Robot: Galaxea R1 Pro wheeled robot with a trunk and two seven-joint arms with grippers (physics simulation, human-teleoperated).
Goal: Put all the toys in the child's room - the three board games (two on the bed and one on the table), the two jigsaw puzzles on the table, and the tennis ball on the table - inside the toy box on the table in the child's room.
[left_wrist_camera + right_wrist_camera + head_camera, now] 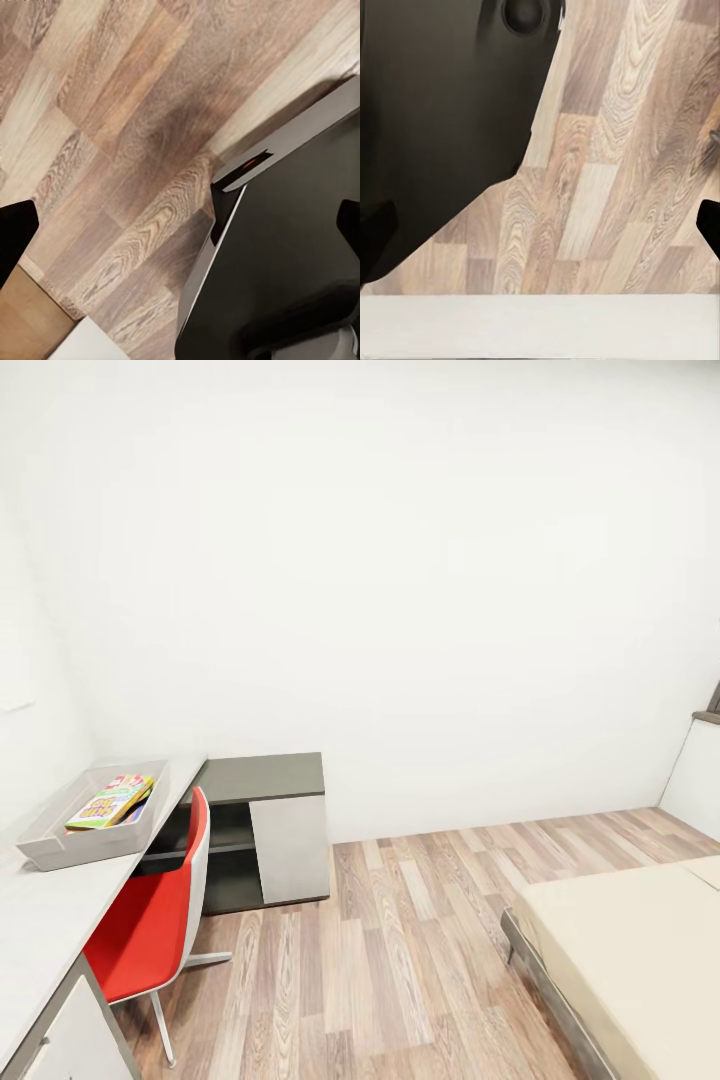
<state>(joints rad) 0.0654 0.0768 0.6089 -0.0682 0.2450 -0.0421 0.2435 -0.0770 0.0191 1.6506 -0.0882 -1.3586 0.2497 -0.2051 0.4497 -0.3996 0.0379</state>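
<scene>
both jaws spread wide over the wood floor, holding nothing. at nine o'clock in the head view, the toy box on the bench holds a board game.

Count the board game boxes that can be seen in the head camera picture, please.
1 for certain: a board game with a yellow-green-red lid lies inside the toy box on the table. A darker edge under it may be another item; I cannot tell. The bed shows none.

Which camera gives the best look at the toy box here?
The head view: the toy box sits on the table with colourful game boxes inside. Both wrist views look down at wooden floor instead.
</scene>
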